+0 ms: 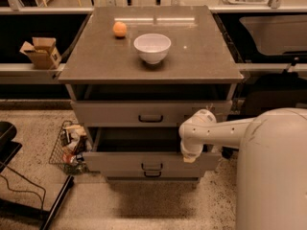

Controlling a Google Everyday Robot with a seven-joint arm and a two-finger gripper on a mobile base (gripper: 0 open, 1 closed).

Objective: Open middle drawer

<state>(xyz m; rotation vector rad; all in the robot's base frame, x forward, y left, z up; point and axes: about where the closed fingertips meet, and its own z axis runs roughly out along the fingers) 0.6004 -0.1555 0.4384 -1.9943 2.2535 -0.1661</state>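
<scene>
At the right end of the middle drawer (120,161), the gripper (189,156) hangs tip down, touching or just over the top edge of the drawer's grey front; whether it is spread or closed cannot be told. A white arm (225,130) runs from the gripper off to the right and joins the robot's large rounded white body (273,171), which fills the lower right corner. The middle drawer stands open, its front well forward of the cabinet, and its dark inside shows just left of and behind the gripper. The drawer's small black bar handle (151,166) sits at the centre of the front, left of the gripper and slightly lower. Just below that, down and left of the gripper, is the lowest drawer front (120,175), a thin strip with its own small handle. Above the gripper is the top drawer (110,113), a taller grey front with a black handle and a dark gap over it. Higher still and further back lies the grey cabinet top (206,56), carrying a white bowl (152,47) and, left of that, a small orange ball or fruit (120,29). Far left of the gripper, a wire basket (60,147) of clutter stands on the speckled floor beside the cabinet, and an open cardboard box (42,51) sits on a ledge above it.
</scene>
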